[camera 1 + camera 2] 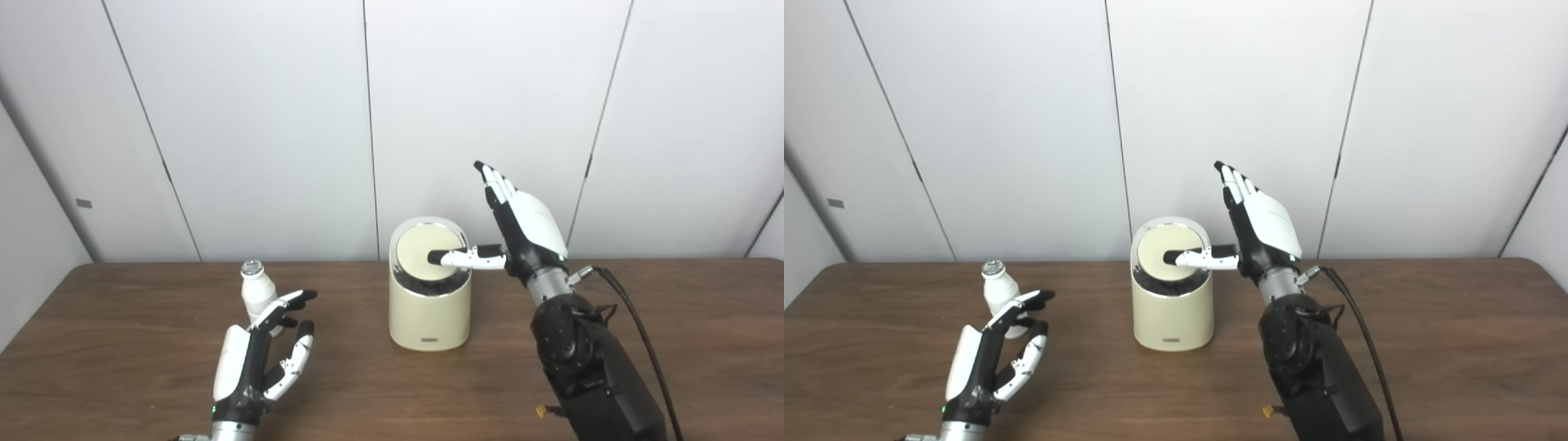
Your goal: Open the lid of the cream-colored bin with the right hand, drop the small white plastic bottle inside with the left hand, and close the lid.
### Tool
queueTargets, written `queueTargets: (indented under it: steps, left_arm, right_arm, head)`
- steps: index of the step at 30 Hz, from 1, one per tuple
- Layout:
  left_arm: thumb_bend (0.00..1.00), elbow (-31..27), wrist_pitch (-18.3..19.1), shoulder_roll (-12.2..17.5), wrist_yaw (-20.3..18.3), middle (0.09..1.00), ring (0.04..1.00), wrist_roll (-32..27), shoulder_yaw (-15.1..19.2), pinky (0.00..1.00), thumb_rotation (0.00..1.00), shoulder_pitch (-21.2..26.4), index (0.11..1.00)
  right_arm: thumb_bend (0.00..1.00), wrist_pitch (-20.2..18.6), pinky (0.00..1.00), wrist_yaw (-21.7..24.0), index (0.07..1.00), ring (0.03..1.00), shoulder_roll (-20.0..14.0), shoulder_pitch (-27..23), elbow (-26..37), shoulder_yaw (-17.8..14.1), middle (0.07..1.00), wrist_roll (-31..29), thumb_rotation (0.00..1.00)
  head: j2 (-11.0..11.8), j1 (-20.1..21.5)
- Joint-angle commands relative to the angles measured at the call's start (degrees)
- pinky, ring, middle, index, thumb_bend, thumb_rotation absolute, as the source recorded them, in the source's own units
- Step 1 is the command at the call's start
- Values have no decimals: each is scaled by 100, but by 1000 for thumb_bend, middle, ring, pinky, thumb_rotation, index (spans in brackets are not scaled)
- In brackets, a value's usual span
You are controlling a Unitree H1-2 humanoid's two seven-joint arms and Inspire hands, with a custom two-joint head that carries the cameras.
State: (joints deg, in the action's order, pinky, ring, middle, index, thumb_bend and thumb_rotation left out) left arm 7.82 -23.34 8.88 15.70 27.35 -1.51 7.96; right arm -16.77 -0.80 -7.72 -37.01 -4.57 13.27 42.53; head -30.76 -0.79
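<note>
The cream-colored bin (429, 312) stands at the table's middle. Its round lid (422, 254) is closed, showing a dark shiny rim along its front edge. My right hand (520, 229) is open beside the bin's right, fingers pointing up; its thumb lies across the lid's face. The small white plastic bottle (256, 295) with a silver cap stands upright to the left. Just in front of the bottle is my left hand (260, 361), open with fingers spread, holding nothing; it hides the bottle's base.
The brown wooden table (122, 343) stretches wide on both sides. A white panelled wall (257, 122) rises right behind it. My right forearm (588, 373) and its black cable (643, 343) occupy the table's right front.
</note>
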Motion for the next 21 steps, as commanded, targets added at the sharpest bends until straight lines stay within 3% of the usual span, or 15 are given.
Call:
queueTargets:
  steps: [1,12,16,21]
  left_arm:
    - [225,104,-54,-49,130,784,759,97,-31,638,655,-179,771]
    - [205,31,-31,-70,111,785,758,84,-34,638,614,-197,771]
    - [208,3,-25,-72,129,782,755,134,-33,636,632,-202,769]
    - [213,16,-56,-84,126,780,754,112,-9,635,635,-201,768]
  right_arm:
    - [1000,30,1000,-130,1000,1000,-17,-377,-8,55,1000,164,590]
    - [1000,-44,1000,-272,1000,1000,18,-606,-326,193,1000,360,463]
    - [1000,-74,1000,-258,1000,1000,2,-633,-438,231,1000,389,460]
    - [1000,-100,1000,-207,1000,1000,-48,-611,-483,292,1000,438,383]
  head:
    - [-3,-8]
    - [-21,-6]
    - [-35,-6]
    - [-49,-5]
